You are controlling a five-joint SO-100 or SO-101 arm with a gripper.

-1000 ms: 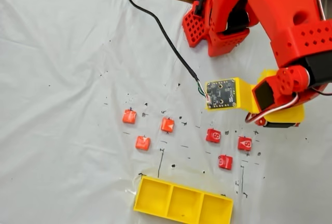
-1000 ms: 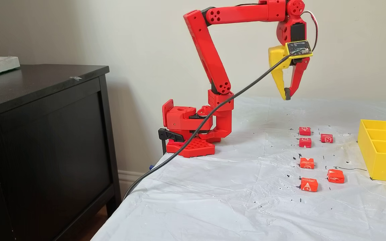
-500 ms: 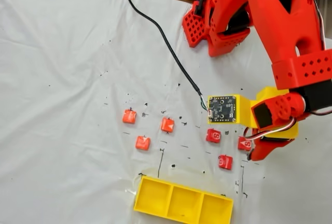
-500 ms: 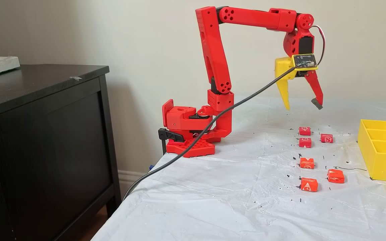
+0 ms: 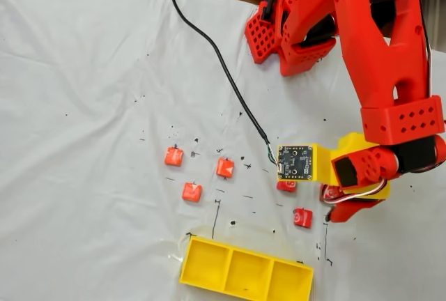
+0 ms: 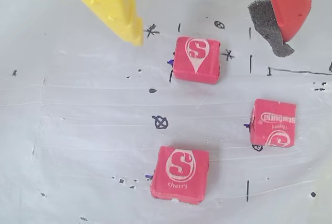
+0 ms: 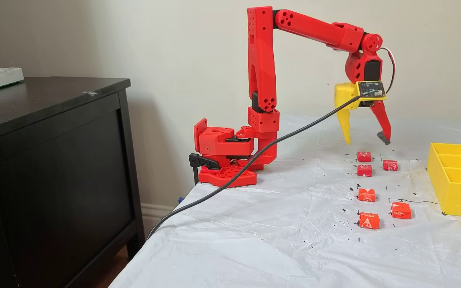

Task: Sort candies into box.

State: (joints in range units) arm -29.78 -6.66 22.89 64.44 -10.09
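In the side fixed view, three orange candies (image 7: pixel 369 220) lie nearest on the sheet (image 7: pixel 254 240), with three red candies (image 7: pixel 364 170) beyond them. All six are outside the box (image 7: pixel 454 188), whose three compartments stand to the right. The gripper (image 7: pixel 367 140) hangs spread apart above the farthest red candy (image 7: pixel 363 156), holding nothing.

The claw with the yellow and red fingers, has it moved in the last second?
Yes. The gripper has come down toward the candies and opened.
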